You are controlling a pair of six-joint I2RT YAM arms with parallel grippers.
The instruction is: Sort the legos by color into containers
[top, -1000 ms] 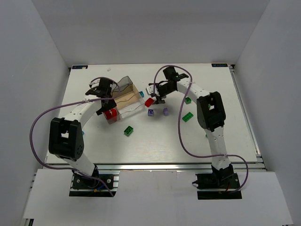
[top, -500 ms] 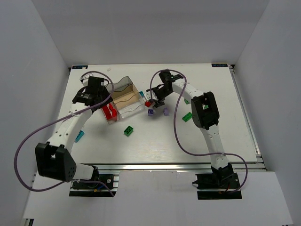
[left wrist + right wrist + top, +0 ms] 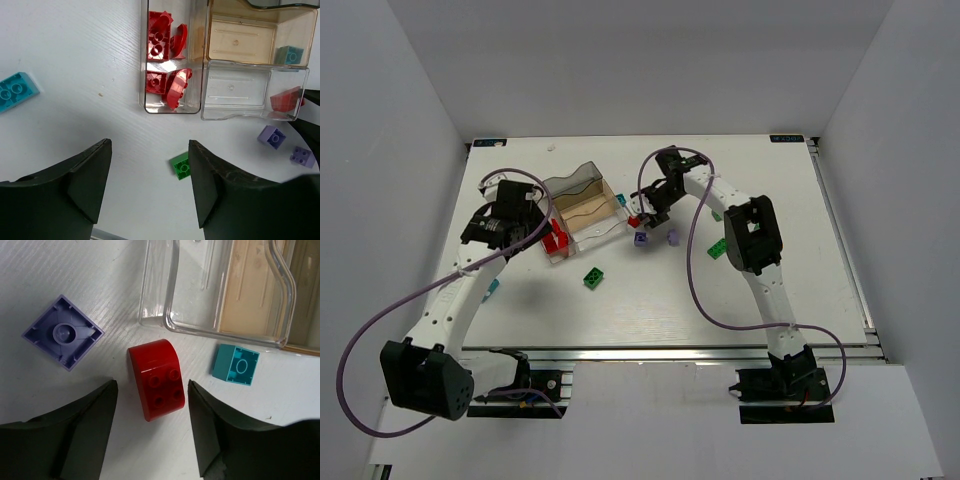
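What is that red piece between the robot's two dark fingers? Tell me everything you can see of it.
The red brick is a small, glossy plastic piece with one rounded side and four studs on a flat face. It lies on the white table just outside the clear box, between the open fingers of the right gripper, which stand clear of it on both sides.

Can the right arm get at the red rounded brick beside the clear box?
Probably yes. The right gripper is open, one finger on each side of the red rounded brick; the clear box and purple brick sit apart from it.
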